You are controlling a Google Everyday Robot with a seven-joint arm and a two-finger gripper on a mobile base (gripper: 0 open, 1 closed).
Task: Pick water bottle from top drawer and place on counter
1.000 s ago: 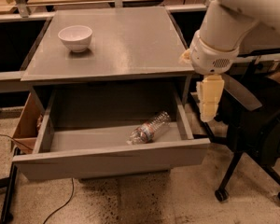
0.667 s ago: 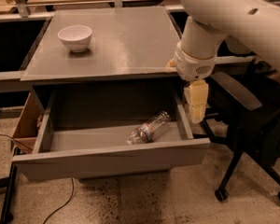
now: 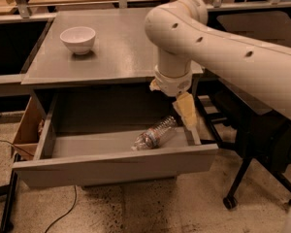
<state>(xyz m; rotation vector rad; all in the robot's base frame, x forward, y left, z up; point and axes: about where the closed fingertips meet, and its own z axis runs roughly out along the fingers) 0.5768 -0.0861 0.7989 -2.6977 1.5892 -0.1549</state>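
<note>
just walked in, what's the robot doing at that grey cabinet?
The one-arm robot is going after the water bottle, which lies on its side on the floor of the open top drawer, toward the right end. The gripper hangs over the drawer's right end, close beside the bottle's upper end. The bottle is not lifted. Nothing has reached the counter yet; a white bowl sits on its far left part.

Cream-yellow gripper [image 3: 189,120] over right end of grey top drawer [image 3: 116,167]; clear ribbed water bottle [image 3: 155,133]; white bowl [image 3: 78,39]
</note>
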